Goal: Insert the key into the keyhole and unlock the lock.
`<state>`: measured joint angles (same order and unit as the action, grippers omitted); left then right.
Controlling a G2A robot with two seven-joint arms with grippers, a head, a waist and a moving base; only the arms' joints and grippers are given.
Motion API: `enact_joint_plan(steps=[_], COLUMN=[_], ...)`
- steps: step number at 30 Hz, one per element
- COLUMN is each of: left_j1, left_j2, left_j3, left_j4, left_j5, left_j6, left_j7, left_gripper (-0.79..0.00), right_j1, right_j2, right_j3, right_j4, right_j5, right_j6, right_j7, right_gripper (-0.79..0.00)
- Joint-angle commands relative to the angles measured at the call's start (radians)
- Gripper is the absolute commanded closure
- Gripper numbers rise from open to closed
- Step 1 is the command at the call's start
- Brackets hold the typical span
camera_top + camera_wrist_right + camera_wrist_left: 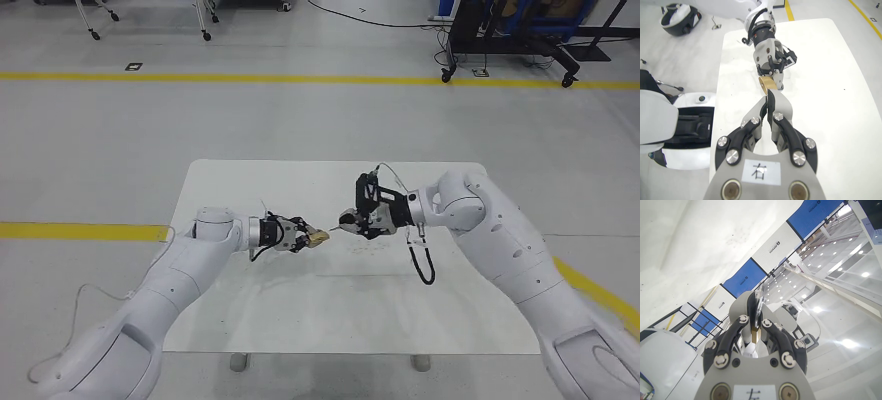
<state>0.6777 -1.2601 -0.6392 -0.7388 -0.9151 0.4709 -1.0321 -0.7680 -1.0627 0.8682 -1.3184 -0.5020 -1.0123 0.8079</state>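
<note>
A brass padlock point(318, 237) hangs above the middle of the white table point(300, 310), and my left gripper point(303, 237) is shut on it. The left wrist view shows its brass body point(754, 335) and silver shackle point(760, 306) between the fingers. In the right wrist view the lock's keyhole face point(767, 84) points at my right gripper point(769, 94), which is shut with its tips still a little short of the lock and higher than it. The key is hidden between its pads. In the top view the right gripper point(346, 220) sits just right of the lock, with a thin sliver reaching toward it.
A black cable loop point(424, 262) hangs from the right arm over the table. Bare tabletop point(819, 75) lies on all sides below both grippers. The table's rounded front edge point(330, 352) is near me.
</note>
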Motion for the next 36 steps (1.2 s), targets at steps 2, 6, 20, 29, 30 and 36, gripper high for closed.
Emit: enact_joint_plan(steps=[2,6,20,29,30,36], left_j1=[-0.001,-0.003,-0.002,0.05,0.052,0.064], left_j2=[-0.005,-0.01,-0.018,-0.01,-0.009,-0.004], left_j3=[0.001,-0.001,-0.01,-0.062,-0.065,-0.078], left_j4=[0.006,0.017,0.027,-0.044,-0.048,-0.07], left_j5=[0.011,0.018,0.018,-0.028,-0.023,0.0], left_j6=[0.007,0.013,-0.019,-0.003,0.0,0.009], left_j7=[0.0,-0.006,-0.019,0.004,0.006,0.009], left_gripper=[0.0,0.0,0.0,0.0,0.0,0.0], right_j1=[0.031,0.066,0.064,0.061,0.062,0.085], right_j2=[0.023,0.046,0.056,0.076,0.079,0.078], right_j3=[-0.052,-0.095,-0.099,-0.112,-0.116,-0.152], right_j4=[-0.044,-0.095,-0.114,-0.3,-0.313,-0.337], right_j5=[-0.028,-0.114,-0.146,-0.336,-0.35,-0.396], right_j6=[0.0,0.0,0.011,0.016,0.017,0.0], right_j7=[0.0,-0.008,-0.019,0.016,0.017,-0.007], right_gripper=[0.0,0.0,0.0,0.0,0.0,0.0])
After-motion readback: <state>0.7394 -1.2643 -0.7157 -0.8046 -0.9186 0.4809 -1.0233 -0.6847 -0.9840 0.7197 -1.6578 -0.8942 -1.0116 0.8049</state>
